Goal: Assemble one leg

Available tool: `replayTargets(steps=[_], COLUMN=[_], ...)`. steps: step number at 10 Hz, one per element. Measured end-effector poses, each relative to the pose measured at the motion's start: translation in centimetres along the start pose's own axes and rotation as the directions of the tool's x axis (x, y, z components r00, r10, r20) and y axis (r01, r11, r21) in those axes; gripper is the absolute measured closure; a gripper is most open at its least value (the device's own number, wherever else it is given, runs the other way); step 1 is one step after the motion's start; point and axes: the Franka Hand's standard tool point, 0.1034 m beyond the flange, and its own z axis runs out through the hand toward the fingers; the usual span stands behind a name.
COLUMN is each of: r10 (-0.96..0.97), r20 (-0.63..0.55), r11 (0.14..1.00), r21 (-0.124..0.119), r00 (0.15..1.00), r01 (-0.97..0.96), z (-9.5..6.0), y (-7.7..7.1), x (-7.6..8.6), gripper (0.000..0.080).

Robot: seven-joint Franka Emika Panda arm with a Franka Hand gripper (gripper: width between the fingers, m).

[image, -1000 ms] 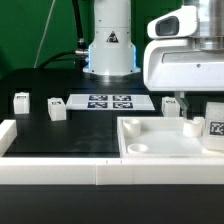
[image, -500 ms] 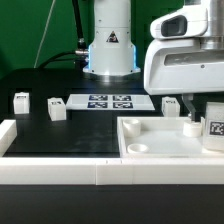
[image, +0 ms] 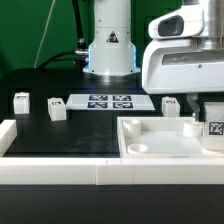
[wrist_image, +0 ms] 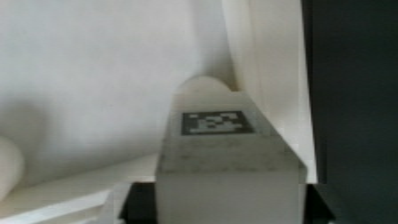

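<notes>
My gripper [image: 210, 114] is at the exterior view's right, over the near right corner of the large white tray-like piece [image: 160, 152]. It is shut on a leg [image: 214, 131], a stubby white block with a square tag facing the camera. In the wrist view the leg [wrist_image: 217, 140] stands between the dark fingers [wrist_image: 150, 200] of the gripper [wrist_image: 228, 208], close over the tray's white corner [wrist_image: 80, 90]. Three more legs lie on the black table: two at the left [image: 21, 100] [image: 56, 108] and one behind the tray [image: 170, 103].
The marker board [image: 108, 101] lies flat at mid table in front of the arm's base [image: 108, 50]. A small white round stub [image: 190, 126] stands on the tray beside the held leg. A white rail [image: 60, 172] runs along the front, with a raised end at the left [image: 8, 135].
The gripper with the leg has turned slightly. The loose legs and the tray have not moved.
</notes>
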Motion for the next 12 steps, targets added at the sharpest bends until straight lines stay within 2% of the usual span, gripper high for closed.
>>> replayTargets(steps=[2,4,5,7,8,12], r10=[0.283,0.52,0.594,0.803,0.852,0.999], r20=[-0.008,-0.009,-0.017,-0.003,-0.003,0.036], r11=[0.959,0.854,0.805,0.595,0.523,0.032], r21=[0.004,0.003,0.022,0.031,0.036,0.029], r00=[0.959,0.854,0.805,0.595,0.524,0.033], r01=[-0.283,-0.52,-0.593,-0.803,-0.851,-0.999], z=[0.06,0.11,0.14,0.19,0.19,0.2], y=[0.18,0.26,0.3,0.38,0.29,0.06], x=[0.0,-0.13,-0.03,-0.08,-0.04,-0.26], gripper=[0.0508,0.0508,0.0508,0.0506,0.0506,0.0506])
